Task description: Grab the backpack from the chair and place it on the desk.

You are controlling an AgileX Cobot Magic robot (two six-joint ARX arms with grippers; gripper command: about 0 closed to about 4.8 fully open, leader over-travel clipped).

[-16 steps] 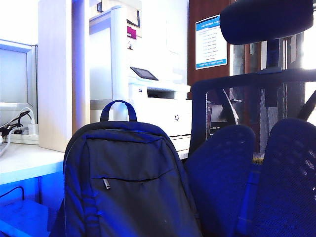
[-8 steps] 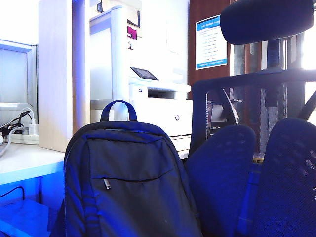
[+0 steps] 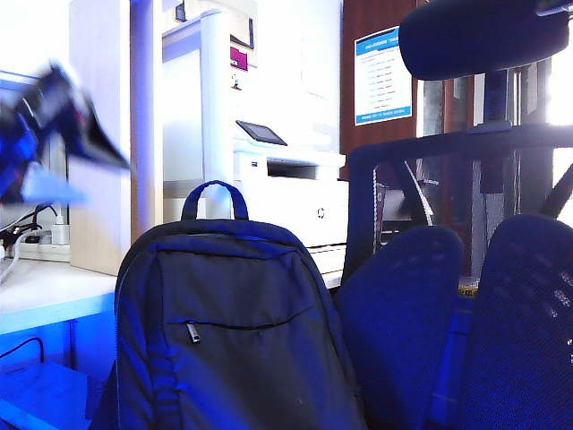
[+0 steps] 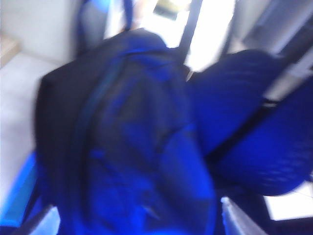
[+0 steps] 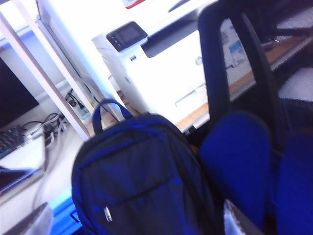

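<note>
Backpack stands upright at lower left-centre of the ext. view. Its loop handle is up and the front zip pocket w/ metal pull faces the cam. Its right side is against the chair; its base is cut off by the frame, so can't tell what it rests on.

Far left, upper: left arm, a dark blurred shape in the air above the desk, well apart from the backpack. Cables lie on the desk top, next to a tall pale panel.

Centre, behind the backpack: white printer w/ a small tilted screen. Further right, a blue-white poster on a brown wall.

Right: the chair's two mesh backrest pads, w/ the padded headrest at top.

Left wrist view (blurry): left gripper is in the air left of the backpack, pointing toward it, fingertips spread wide, holding nothing. It doesn't touch the fabric.

Right wrist view: right gripper is also spread wide w/ nothing held, pale fingertips at the frame's edges. It's apart from the backpack and looks across its front toward the printer; the right arm isn't clearly visible in the ext. view.
</note>
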